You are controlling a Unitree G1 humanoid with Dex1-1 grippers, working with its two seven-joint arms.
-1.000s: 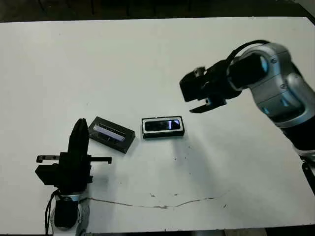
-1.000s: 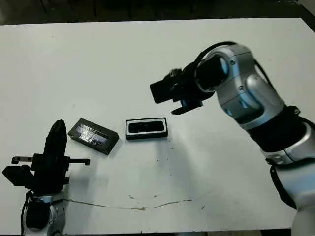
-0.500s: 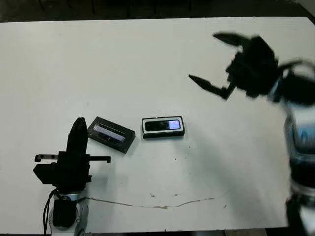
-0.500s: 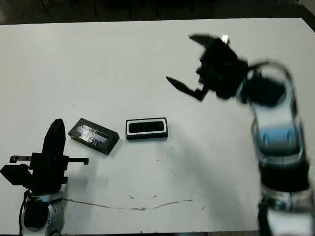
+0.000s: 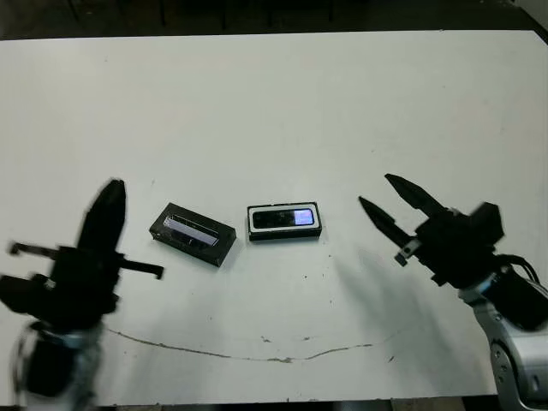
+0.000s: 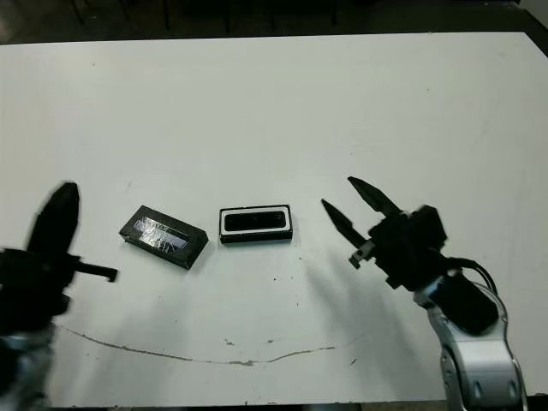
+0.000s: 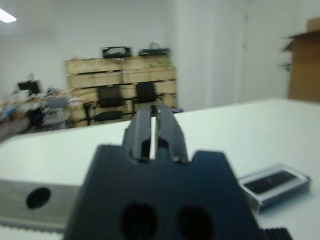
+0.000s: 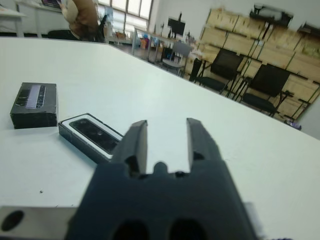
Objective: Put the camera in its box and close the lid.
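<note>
The right gripper (image 5: 384, 202) has moved to lower right, jaws spread, empty. The left gripper (image 7: 154, 131) is pinched closed. The camera (image 5: 283, 217) lies in the box (image 5: 253, 231), mid-frame; the lid (image 5: 193, 234) is just left.

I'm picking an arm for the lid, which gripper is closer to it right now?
Left. The left gripper sits just beside the lid; the right gripper is beyond the box, farther off.

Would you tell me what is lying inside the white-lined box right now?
The camera lies flat in the box, screen up. The box's floor beneath it is covered; the lid rests apart.
</note>
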